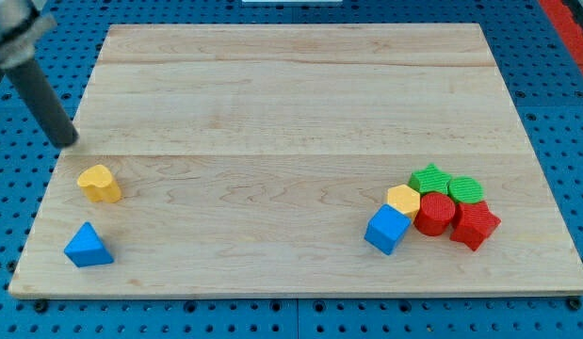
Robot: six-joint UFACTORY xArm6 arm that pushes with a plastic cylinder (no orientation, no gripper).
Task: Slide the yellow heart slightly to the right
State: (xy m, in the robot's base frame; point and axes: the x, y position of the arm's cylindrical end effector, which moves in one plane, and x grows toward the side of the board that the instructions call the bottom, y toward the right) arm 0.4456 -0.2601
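The yellow heart [100, 183] lies on the wooden board [291, 104] near its left edge. My tip [69, 141] rests at the board's left edge, a short way above and to the left of the yellow heart, apart from it. A blue triangle [88, 247] lies below the heart, near the bottom left corner.
A cluster of blocks sits at the lower right: a green star [428, 178], a green round block [465, 188], a yellow hexagon [403, 200], a red cylinder [434, 214], a red star-like block [474, 225] and a blue cube [386, 230]. A blue pegboard [555, 85] surrounds the board.
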